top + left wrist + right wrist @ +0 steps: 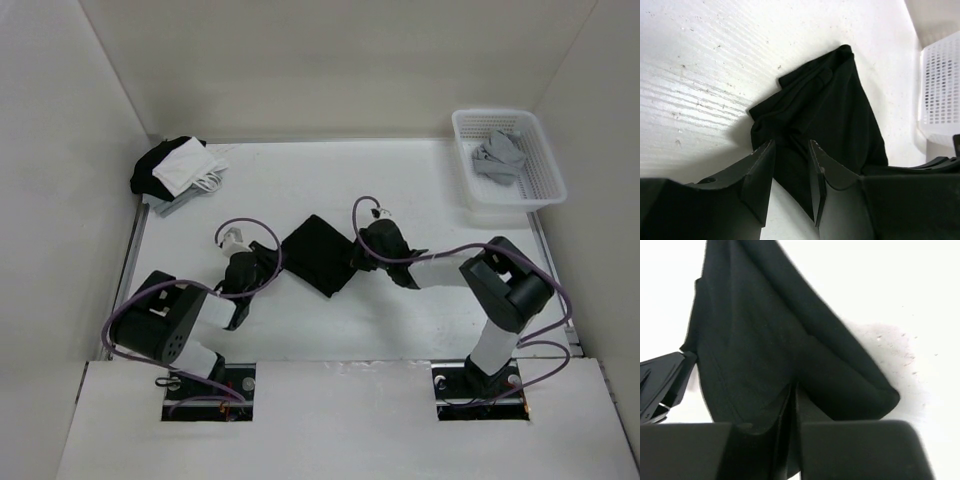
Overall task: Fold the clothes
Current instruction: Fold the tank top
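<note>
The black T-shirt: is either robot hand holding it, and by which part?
The right gripper is pinched shut on the edge of the black T-shirt nearest it. The left gripper has its jaws apart at the opposite edge, clamping nothing.

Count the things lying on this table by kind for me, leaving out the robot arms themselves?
Cloth items: 3 (black T-shirt, black-and-white bundle taken as one, grey garment)
Baskets: 1 (white basket, holding the grey garment)
Total: 4
</note>
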You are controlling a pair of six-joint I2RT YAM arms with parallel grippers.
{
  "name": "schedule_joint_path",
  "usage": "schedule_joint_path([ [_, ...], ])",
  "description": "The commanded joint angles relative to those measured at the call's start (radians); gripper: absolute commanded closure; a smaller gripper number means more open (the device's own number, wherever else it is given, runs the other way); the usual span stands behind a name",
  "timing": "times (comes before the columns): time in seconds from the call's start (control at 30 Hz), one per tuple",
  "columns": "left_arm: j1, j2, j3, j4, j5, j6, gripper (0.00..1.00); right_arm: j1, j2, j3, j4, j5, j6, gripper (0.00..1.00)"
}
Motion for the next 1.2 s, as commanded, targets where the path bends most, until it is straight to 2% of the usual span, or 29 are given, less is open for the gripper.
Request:
schedule_joint_path([
  [0.0, -0.005, -0.11, -0.038, 0.107, 0.026, -0.017, 0.68, 0.002, -0.079, -0.004, 0.075, -0.046, 0.01, 0.86],
  [0.1, -0.031, -0.29, -0.061, 0.024, 0.013, -0.006, 0.66, 0.002, -0.186, -0.001, 0.057, -0.066, -0.004, 0.72],
  [0.2, -0.04, -0.478, -0.046, -0.164, -0.005, 0.027, 0.62, 0.002, -0.313, -0.016, 0.032, -0.065, -0.025, 0.57],
  [0.4, -0.043, -0.771, 0.066, -0.663, -0.094, 0.219, 0.53, -0.033, -0.531, -0.08, -0.023, 0.015, -0.133, 0.42],
  [0.5, -0.039, -0.853, 0.133, -0.881, -0.175, 0.29, 0.5, -0.059, -0.604, -0.151, 0.015, 0.104, -0.191, 0.35],
  [0.57, -0.033, -0.902, 0.155, -0.965, -0.215, 0.297, 0.46, -0.079, -0.631, -0.211, 0.073, 0.171, -0.208, 0.31],
  [0.73, 0.022, -0.921, 0.174, -1.044, -0.205, 0.293, 0.42, -0.13, -0.651, -0.335, 0.193, 0.268, -0.15, 0.26],
  [0.93, 0.093, -0.887, 0.164, -1.049, -0.149, 0.238, 0.4, -0.193, -0.644, -0.373, 0.228, 0.256, -0.11, 0.24],
  [1.17, 0.121, -0.827, 0.167, -1.003, -0.111, 0.207, 0.38, -0.211, -0.634, -0.372, 0.221, 0.224, -0.094, 0.23],
])
